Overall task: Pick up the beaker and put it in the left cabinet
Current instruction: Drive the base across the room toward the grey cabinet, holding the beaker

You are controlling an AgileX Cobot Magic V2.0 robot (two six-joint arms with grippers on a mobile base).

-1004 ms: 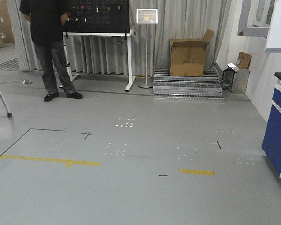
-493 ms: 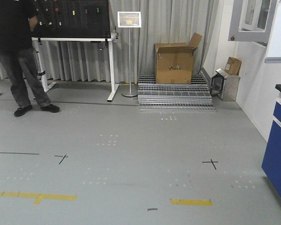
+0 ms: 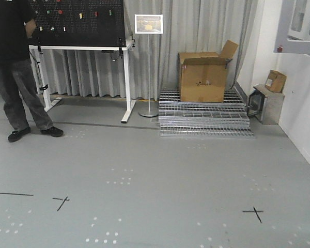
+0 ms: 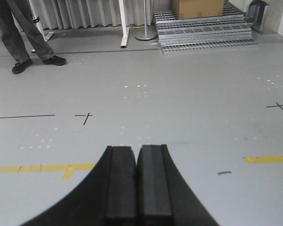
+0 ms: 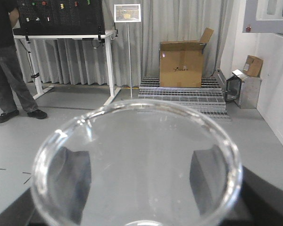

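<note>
Beaker [image 5: 136,155] stands upright in clamping right tool [image 5: 137,182], mouth up; left tool [image 4: 137,153] pressed together.

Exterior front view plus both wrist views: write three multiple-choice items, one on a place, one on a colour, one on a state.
1. The brown cardboard box stands: A) on a wooden shelf; B) on bare floor; C) on the stacked metal gratings.
2. The pegboard panel on the white-legged table is: A) black; B) blue; C) yellow.
3. The left hand is: A) wide open; B) shut, empty; C) shut on a tool.
C: the box rests atop the gratings. A: the panel is black. B: its fingers meet with nothing between; the right hand holds the clear glass cylindrical beaker.
</note>
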